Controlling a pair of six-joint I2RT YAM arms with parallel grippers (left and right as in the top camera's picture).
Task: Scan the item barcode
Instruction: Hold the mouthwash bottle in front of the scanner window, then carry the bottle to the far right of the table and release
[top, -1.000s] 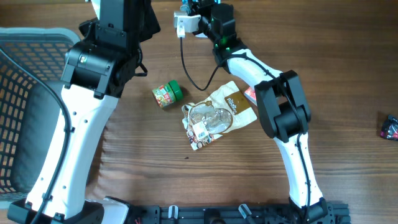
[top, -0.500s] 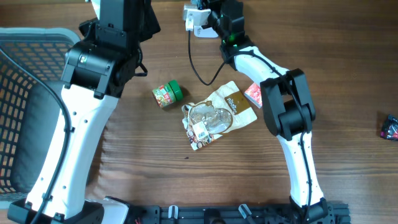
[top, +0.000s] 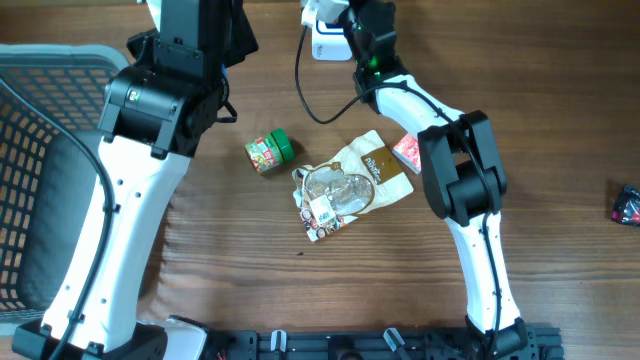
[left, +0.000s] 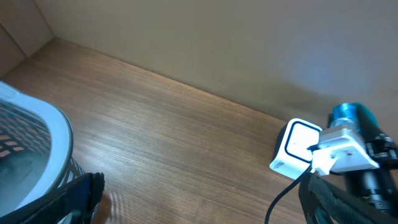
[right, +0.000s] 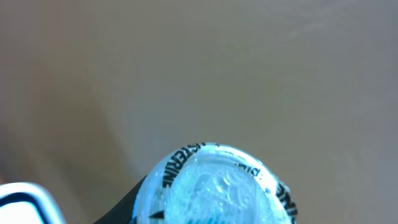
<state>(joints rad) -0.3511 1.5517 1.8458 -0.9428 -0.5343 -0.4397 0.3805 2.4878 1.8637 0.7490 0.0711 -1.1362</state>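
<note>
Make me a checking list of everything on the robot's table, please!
Surface: wooden table; no spills seen.
Job's things: white scanner at the far edge; blue-topped bottle held beside it.
Clutter: jar, pouch, red packet, dark packet at the right edge.
Grippers: left gripper open and empty; right gripper shut on the bottle.
Cables: black cable loops from the right gripper's camera to its arm.
Surroundings: basket on the left; plain wall behind.
</note>
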